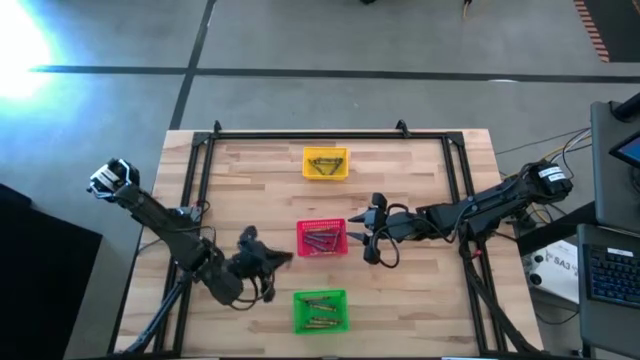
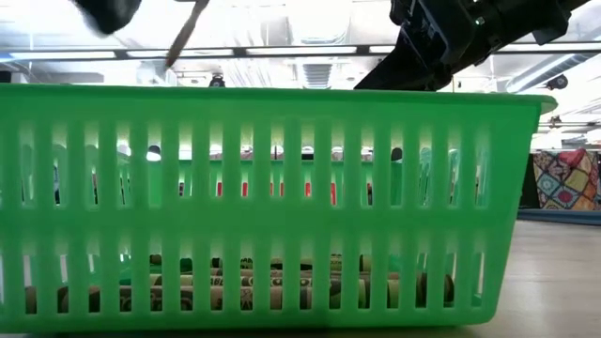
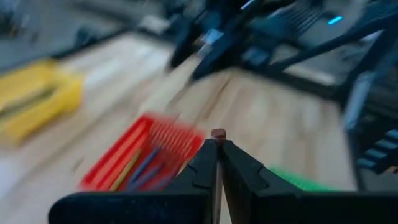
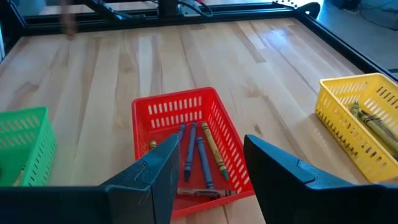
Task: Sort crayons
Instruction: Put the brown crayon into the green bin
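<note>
Three small baskets stand in a row on the wooden table: yellow far, red in the middle, green near. Each holds crayons; those in the red one are blue, yellowish and reddish. My left gripper hovers just left of the red basket, shut on a reddish-brown crayon. My right gripper hangs open just right of the red basket with nothing between its fingers. My left gripper pinches the crayon between its two fingertips. Only the crayon's round end shows, standing just above the tips. In the low view a thin stick slants above the green basket, clear of the table.
A dark metal frame runs along the table's far edge and down both sides. Bare wood lies between the baskets and the frame on both sides. The green basket's wall fills the low view.
</note>
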Robot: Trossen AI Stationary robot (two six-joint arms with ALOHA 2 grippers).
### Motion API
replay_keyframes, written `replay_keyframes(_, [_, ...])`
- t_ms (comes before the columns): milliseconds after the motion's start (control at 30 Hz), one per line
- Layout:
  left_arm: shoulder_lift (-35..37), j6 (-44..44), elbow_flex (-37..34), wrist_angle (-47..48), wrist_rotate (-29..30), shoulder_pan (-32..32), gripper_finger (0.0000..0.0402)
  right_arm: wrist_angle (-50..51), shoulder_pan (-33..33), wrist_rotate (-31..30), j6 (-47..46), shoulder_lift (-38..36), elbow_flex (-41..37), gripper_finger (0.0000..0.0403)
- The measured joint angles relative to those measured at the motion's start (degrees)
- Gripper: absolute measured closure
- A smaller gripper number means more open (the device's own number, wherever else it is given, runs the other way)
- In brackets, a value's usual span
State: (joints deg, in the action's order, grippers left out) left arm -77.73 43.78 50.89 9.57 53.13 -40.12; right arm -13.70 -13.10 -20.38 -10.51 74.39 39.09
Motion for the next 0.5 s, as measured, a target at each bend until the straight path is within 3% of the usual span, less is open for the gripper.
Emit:
replay_keyframes(133, [-4.4,-16.0,0.1,-16.8,1.8,0.1,0.0401,0.6,0.0,0.0,0.1,0.0,0.0,0.0232])
replay_keyframes(300, [-12.9,-20.6,0.0,-29.6,4.3,3.3,0.0401,1.6,0.0,-0.2,1.3,0.0,0.0,0.0232])
replay_keyframes(500, [-22.5,-23.8,1.0,-43.5,-4.8,7.7,0.0401,1.8,0.0,-0.2,1.6,0.0,0.0,0.0232])
